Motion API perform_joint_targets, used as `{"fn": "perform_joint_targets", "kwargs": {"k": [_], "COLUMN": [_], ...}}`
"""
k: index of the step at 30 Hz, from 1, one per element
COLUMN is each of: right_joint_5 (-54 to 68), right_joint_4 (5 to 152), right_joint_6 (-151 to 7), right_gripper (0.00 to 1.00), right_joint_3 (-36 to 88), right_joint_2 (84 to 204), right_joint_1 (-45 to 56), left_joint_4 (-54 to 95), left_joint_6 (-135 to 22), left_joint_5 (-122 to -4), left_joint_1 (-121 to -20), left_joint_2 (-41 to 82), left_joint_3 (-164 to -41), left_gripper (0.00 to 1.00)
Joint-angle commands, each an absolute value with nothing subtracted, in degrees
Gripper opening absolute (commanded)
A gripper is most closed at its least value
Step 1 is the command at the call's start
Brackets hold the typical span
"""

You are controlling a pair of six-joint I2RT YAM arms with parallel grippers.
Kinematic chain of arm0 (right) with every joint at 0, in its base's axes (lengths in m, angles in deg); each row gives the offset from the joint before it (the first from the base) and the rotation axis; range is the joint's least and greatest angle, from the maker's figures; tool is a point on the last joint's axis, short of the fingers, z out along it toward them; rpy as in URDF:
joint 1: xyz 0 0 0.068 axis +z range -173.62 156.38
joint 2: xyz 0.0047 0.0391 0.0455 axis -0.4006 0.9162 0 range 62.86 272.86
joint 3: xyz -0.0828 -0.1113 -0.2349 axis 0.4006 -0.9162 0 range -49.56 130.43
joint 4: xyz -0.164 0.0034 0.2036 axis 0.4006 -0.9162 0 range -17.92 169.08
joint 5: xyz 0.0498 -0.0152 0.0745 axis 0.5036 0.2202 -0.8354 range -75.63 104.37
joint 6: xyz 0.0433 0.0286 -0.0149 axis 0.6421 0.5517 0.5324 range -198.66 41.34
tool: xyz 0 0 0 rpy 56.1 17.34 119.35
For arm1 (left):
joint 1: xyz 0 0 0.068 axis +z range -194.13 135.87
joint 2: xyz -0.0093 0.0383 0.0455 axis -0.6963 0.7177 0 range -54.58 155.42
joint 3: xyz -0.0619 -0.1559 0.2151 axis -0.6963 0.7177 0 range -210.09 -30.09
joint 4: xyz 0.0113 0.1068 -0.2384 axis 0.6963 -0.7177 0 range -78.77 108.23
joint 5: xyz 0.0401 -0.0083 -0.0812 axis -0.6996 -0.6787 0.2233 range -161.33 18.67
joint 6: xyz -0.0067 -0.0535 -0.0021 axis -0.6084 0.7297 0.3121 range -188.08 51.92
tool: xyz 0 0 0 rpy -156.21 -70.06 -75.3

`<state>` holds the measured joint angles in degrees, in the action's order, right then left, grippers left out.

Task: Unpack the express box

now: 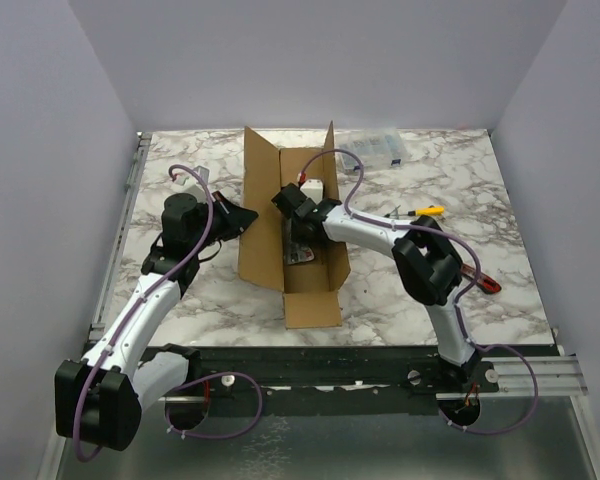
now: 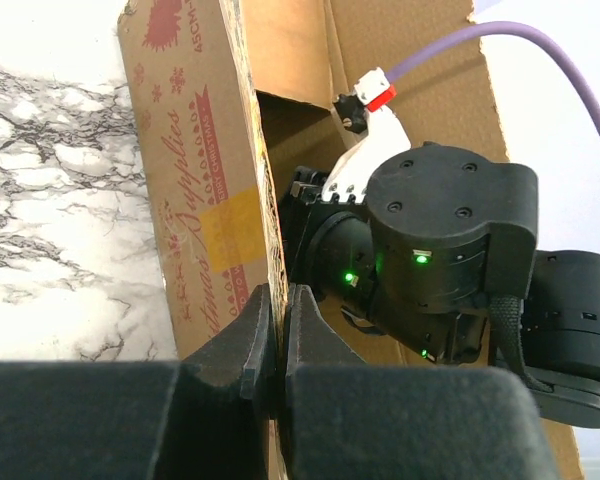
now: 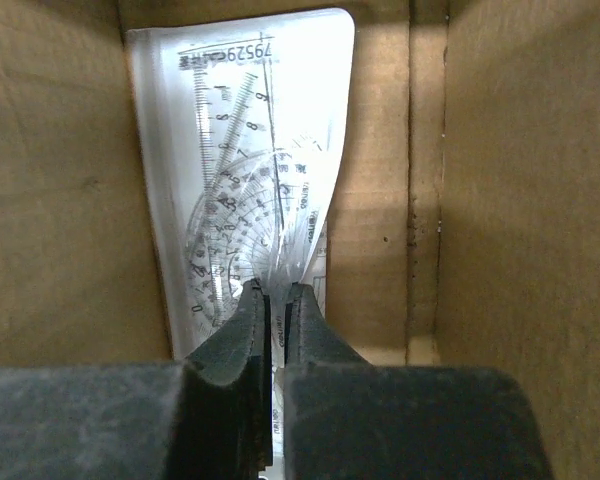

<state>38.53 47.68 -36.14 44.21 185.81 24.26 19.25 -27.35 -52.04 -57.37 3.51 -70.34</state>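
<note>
The express box (image 1: 263,215) lies open in the middle of the table, its long flaps standing up. My left gripper (image 1: 248,218) is shut on the box's left wall, which shows red printing and yellowish tape (image 2: 195,200) in the left wrist view; the jaws (image 2: 277,300) pinch the cardboard edge. My right gripper (image 1: 290,205) reaches down inside the box. In the right wrist view it (image 3: 277,292) is shut on a clear plastic packet of rulers and a protractor (image 3: 245,150) that lies on the box floor between the brown walls (image 3: 520,180).
A small clear organiser case (image 1: 380,148) sits at the back, right of the box. A yellow-handled tool (image 1: 425,211) and a red-handled tool (image 1: 485,282) lie on the right of the table.
</note>
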Motion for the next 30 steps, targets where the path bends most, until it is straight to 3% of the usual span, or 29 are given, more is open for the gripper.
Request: {"fn": "perform_joint_targets", "kwargs": {"k": [1,18,30], "right_joint_5": [42.4,44.4,28.0], "right_joint_4": [48.6,48.6,47.3], "right_joint_6": [-39.7,-42.8,-48.7], "right_gripper": [0.0,0.0,0.0], "right_joint_3": [43.0,42.6,51.7], "right_joint_2": [185.0,171.6,159.5], "right_joint_1": [23.5,23.6,24.1], "left_joint_4": [20.8,18.9,9.3], "left_joint_6": [-29.5,-31.1,-32.2], "left_joint_5": [-51.4,-53.8,-65.6], "left_joint_1": [-58.0,-58.0,-57.8], "left_joint_2": [2.3,2.4,4.9], "left_joint_3": [-68.9,-69.7,-75.7], "left_gripper": [0.0,0.0,0.0]}}
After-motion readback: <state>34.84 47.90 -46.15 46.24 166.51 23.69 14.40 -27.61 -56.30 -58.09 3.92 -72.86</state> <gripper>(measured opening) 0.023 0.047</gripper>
